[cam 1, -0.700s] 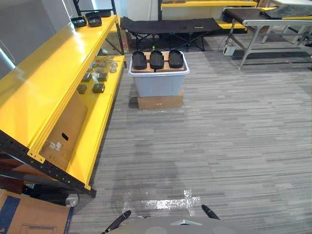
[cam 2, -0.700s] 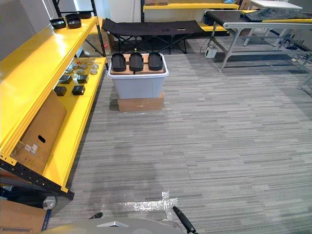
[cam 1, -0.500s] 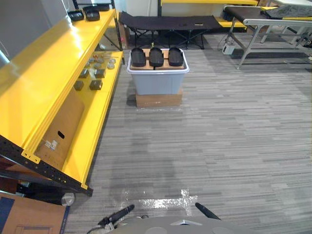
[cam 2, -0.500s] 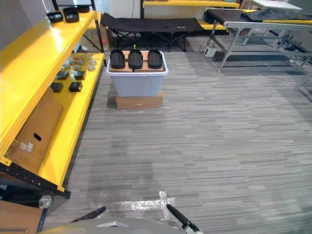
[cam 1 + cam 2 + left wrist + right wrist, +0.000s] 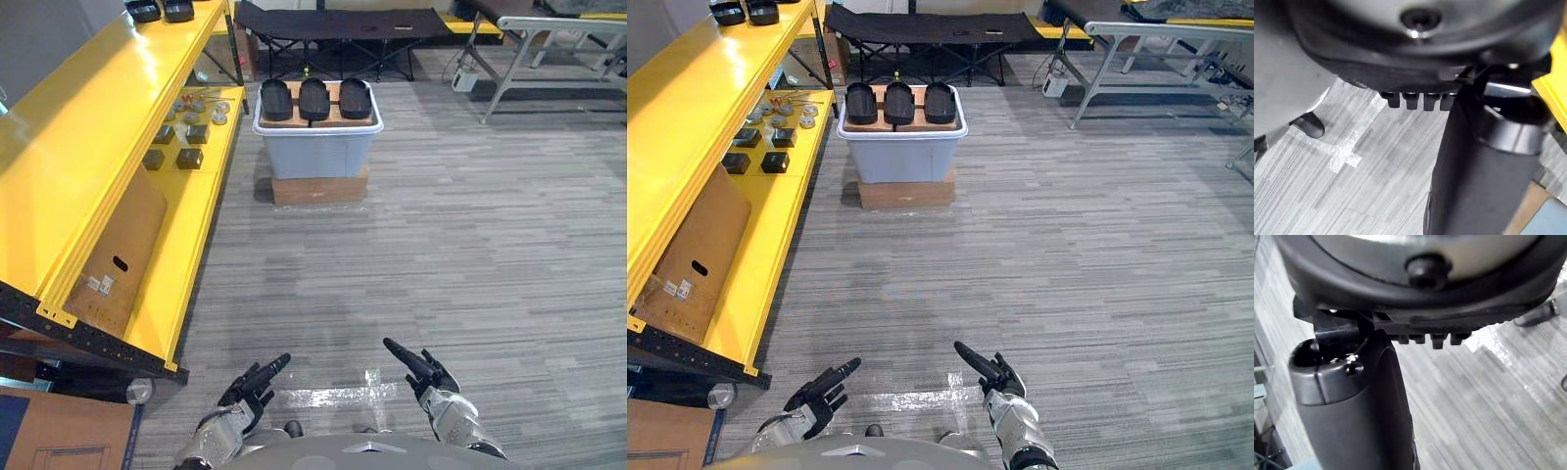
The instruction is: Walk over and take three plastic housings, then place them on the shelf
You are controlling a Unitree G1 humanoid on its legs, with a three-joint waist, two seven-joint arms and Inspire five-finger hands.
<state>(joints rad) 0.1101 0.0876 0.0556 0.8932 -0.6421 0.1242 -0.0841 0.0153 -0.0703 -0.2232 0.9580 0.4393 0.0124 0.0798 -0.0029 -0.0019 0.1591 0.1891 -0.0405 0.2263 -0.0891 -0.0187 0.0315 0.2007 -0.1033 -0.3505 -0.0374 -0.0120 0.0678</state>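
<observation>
Three black plastic housings [image 5: 313, 99] lie side by side on a wooden board on top of a grey bin [image 5: 315, 155], far ahead on the floor. The bin stands on a flat cardboard box [image 5: 321, 188]. The long yellow shelf [image 5: 88, 147] runs along the left; two more black housings [image 5: 162, 10] rest at its far end. My left hand [image 5: 250, 384] and right hand [image 5: 421, 367] hover low in front of me, fingers stretched forward, both open and holding nothing, well short of the bin.
On the shelf's lower level [image 5: 191, 211] lie small metal parts and dark blocks [image 5: 186, 147] and a leaning cardboard sheet [image 5: 122, 255]. A black cot [image 5: 338, 24] and a grey metal table [image 5: 549, 39] stand at the back. Clear tape [image 5: 323, 397] marks the floor.
Both hands have come up into view with fingers extended. The whole scene has shifted as the camera moved; the bin and housings stand as before.
</observation>
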